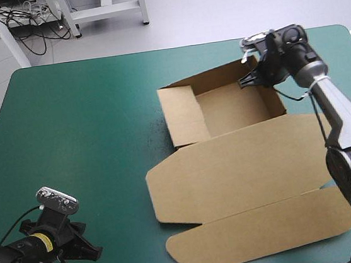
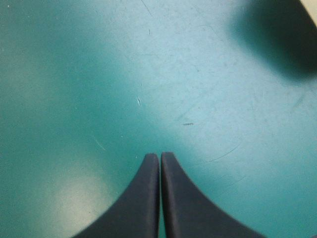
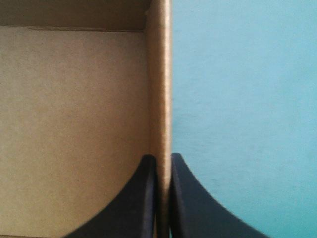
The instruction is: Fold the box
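High view first. Shows the brown box on the teal-green cover, lying from the table's middle out toward 3 o'clock. Puts its open tray at the 12 o'clock end, with walls raised at the far and right sides. Shows a side flap at the tray's 9 o'clock side, flat or leaning not clear. Finds the lid flat at the tray's 6 o'clock, and a long rounded flap flat beyond that, close to the near edge. Places the right gripper at the tray's 2 o'clock corner, on the right wall. Places the left gripper at the table's 7 o'clock, well apart from the box, low over bare cover.

Right wrist view next. Shows black fingers all but closed on that wall, one inside the tray and one outside over the cover, with board pinched between.

Left wrist view last. Shows fingers pressed together in a pointed arch, holding nothing, with only scratched cover ahead.
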